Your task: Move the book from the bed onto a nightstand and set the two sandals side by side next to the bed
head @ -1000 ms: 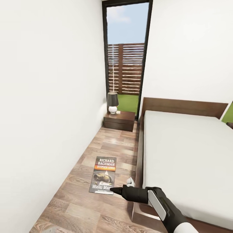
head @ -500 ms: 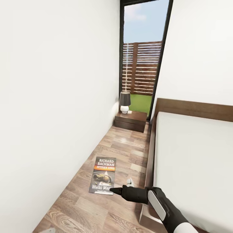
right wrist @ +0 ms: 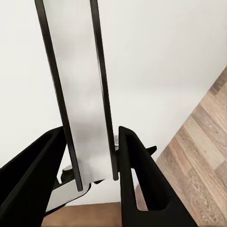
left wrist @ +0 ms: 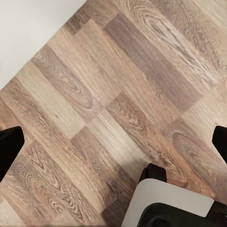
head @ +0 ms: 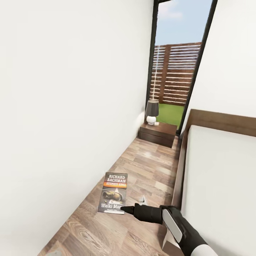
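From the head camera, the right gripper (head: 125,209) holds the book (head: 113,192) upright by its lower edge, out over the plank floor (head: 142,167) between wall and bed (head: 220,170), with the nightstand (head: 158,134) and its lamp (head: 152,111) well ahead by the window. On the left wrist, the left gripper (left wrist: 113,144) hangs with fingers spread wide above bare planks. Right wrist: both fingers (right wrist: 137,175) pinch the book's pale edge (right wrist: 82,94).

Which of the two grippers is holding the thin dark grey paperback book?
The right gripper: it is clamped on the dark grey paperback book at its bottom corner. The left gripper is open over the wood plank floor.
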### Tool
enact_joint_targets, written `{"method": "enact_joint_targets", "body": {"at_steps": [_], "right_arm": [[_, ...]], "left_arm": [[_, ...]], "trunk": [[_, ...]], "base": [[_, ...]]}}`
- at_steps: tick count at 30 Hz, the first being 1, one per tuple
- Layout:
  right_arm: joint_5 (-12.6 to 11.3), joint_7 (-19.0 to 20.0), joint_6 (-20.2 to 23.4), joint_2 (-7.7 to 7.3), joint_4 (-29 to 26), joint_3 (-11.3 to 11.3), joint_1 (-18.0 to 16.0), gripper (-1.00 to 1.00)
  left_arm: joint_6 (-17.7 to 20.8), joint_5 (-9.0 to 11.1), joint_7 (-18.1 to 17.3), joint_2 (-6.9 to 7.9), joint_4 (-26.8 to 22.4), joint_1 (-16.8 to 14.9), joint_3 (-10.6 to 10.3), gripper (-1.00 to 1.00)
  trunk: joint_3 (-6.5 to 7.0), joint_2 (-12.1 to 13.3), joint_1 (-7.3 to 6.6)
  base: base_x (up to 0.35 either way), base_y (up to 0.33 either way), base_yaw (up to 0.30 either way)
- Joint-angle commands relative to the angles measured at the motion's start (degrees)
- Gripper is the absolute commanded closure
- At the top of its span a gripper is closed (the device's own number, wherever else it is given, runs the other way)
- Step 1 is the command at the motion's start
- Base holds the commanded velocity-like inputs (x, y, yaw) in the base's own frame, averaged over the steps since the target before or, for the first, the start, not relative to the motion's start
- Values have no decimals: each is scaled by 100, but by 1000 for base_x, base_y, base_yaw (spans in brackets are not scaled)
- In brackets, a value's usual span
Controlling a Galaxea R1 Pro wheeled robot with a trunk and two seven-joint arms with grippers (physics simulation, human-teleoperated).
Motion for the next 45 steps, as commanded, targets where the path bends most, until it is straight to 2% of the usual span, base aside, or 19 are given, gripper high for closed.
{"method": "enact_joint_targets", "body": {"at_steps": [1,10,27,45], "right_arm": [[-59,-1,45,0,-4,-1,-6,100],[-59,-1,43,0,-4,-2,-2,100],[-61,-1,37,0,4,-2,-1,100],[-68,7,36,4,10,-1,-1,100]], "left_arm": [[0,60,8,0,0,-5,-14,-100],[13,60,2,0,-1,-5,-16,-100],[8,52,2,1,-1,-5,-21,-100],[8,51,-1,4,-1,-2,-21,-100]], "trunk": [[-15,-12,3],[-34,-12,3],[-38,-12,3],[-20,-12,3]], "base": [[5,48,281],[84,124,177],[125,41,16],[85,2,-223]]}}
